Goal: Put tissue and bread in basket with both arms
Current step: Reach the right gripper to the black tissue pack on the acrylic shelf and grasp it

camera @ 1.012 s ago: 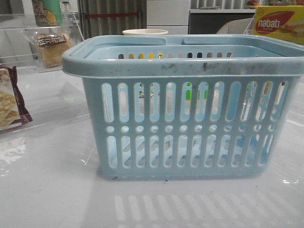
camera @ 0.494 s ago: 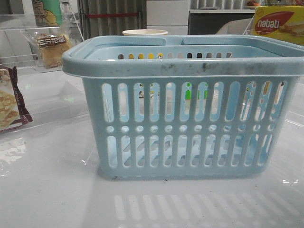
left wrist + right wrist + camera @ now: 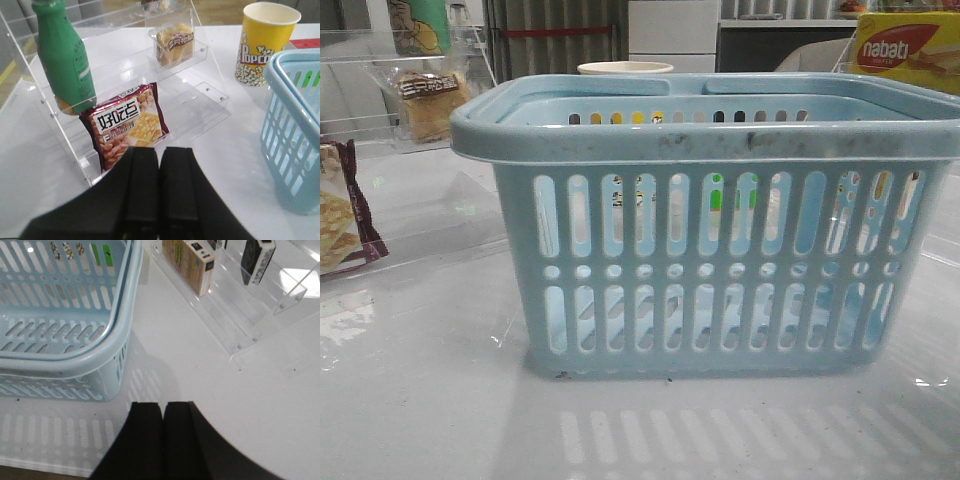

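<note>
White tabletop (image 3: 420,400) fills the lower part of the front view, with the basket (image 3: 710,270) standing at centre and taking up most of the frame. Its inside shows bare in the right wrist view.

At upper left of the front view the bread (image 3: 425,98) sits on a clear shelf (image 3: 380,130); a cracker bag (image 3: 342,215) lies at the left edge below it. A bottle (image 3: 65,60) stands on the shelf at upper left of the left wrist view, and a popcorn cup (image 3: 262,42) stands at upper right, beside the basket.

At upper right of the right wrist view, dark packets (image 3: 257,260) stand on another clear shelf; which is the tissue I cannot tell.

Left gripper (image 3: 159,185) has its fingers pressed together, holding nothing. Right gripper (image 3: 163,435) likewise, fingers together and empty.
</note>
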